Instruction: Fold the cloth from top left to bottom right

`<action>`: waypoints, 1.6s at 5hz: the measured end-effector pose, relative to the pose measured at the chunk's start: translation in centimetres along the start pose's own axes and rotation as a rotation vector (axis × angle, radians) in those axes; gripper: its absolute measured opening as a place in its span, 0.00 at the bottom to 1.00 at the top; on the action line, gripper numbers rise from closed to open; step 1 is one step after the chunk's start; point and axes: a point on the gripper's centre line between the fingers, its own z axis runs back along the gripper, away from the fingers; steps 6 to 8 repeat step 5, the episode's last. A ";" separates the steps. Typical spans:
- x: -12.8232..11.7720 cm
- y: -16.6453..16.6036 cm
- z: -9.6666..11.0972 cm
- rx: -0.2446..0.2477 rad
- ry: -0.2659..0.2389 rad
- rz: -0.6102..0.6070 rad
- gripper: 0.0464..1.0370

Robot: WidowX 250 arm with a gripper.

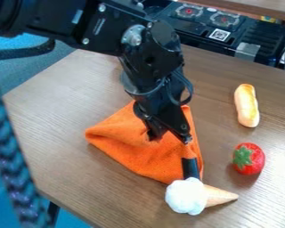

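The orange cloth (130,149) lies bunched on the wooden table, roughly triangular, with a raised, rounded corner at its left and its lower end near the ice cream cone. My gripper (169,137) hangs over the cloth's upper middle, pointing down, its two fingers apart. Orange fabric shows between and below the fingertips; whether they touch it I cannot tell. The arm and gripper hide part of the cloth's top edge.
A black bar (190,168) lies over the cloth's lower right, above a toy ice cream cone (186,196). Right of the cloth are a strawberry (249,158) and a bread-like toy (246,105). Black equipment (219,33) stands behind the table (61,111); a braided cable crosses the left side.
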 end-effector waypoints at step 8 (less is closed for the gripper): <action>0.0 6.3 2.3 0.114 0.098 0.040 0.96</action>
